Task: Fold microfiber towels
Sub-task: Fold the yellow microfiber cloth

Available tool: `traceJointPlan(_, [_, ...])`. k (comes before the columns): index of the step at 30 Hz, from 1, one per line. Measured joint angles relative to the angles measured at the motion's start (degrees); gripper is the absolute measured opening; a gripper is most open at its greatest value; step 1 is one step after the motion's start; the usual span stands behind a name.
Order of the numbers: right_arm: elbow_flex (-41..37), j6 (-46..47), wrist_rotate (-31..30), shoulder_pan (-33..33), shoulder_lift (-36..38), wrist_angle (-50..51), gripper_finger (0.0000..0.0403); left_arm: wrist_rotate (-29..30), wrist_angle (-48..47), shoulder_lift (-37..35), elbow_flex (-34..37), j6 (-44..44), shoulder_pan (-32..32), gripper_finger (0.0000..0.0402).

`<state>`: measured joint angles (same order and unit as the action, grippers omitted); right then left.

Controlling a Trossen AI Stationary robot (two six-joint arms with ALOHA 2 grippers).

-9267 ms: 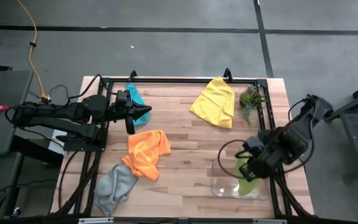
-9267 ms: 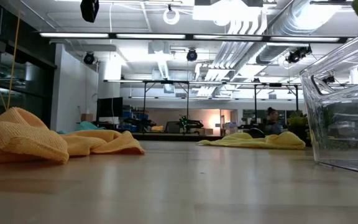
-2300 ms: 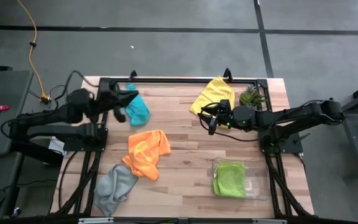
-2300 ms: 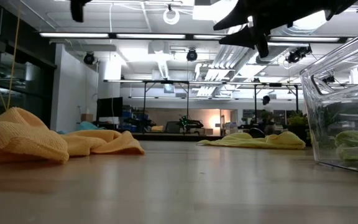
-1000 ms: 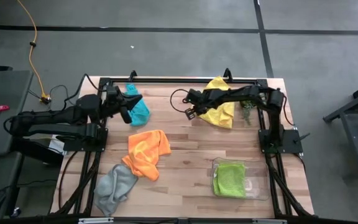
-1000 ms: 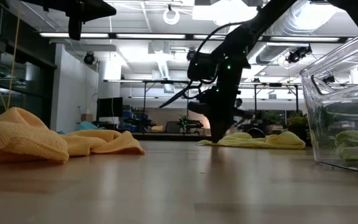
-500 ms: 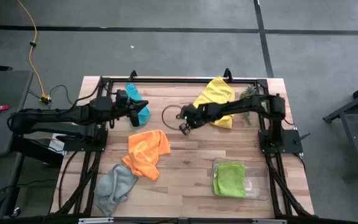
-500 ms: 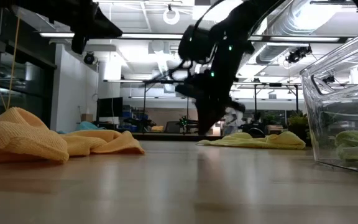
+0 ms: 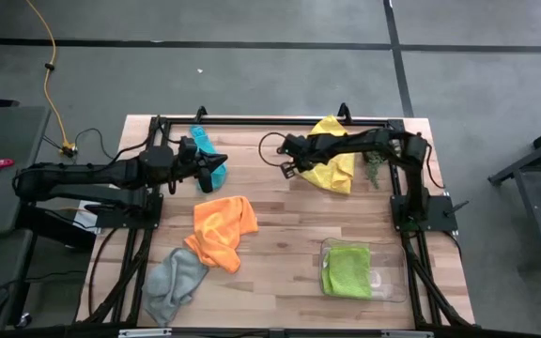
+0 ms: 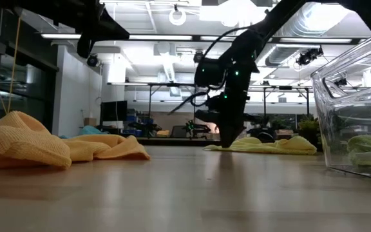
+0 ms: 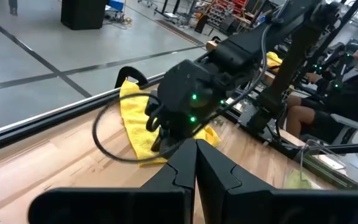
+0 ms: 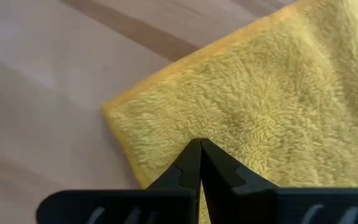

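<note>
Two hands, both pressed together and empty. The right hand (image 9: 290, 169) hovers at the yellow towel's (image 9: 332, 155) corner; the left hand (image 9: 216, 170) waits above the teal towel. Next: keep the right fingers shut for now.

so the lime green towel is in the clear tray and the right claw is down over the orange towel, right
Not quite. The lime green towel is in the clear tray, but the right claw is down at the corner of the yellow towel, not the orange one. The high view shows it, and the right wrist view shows yellow cloth just past the shut fingers.
</note>
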<state>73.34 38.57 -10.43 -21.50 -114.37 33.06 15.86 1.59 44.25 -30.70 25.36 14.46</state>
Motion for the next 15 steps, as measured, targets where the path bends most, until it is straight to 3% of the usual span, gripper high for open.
traceJointPlan(8, [0.09, -0.93, 4.0, 3.86, -0.55, -2.24, 0.0, 1.46, 0.1, 0.83, 0.0, 0.0, 0.0, 0.0])
traceJointPlan(15, [-0.17, 4.61, 7.75, 10.26, -0.97, -10.23, 0.0, -0.92, -0.13, 7.74, 0.0, 1.27, -1.63, 0.0])
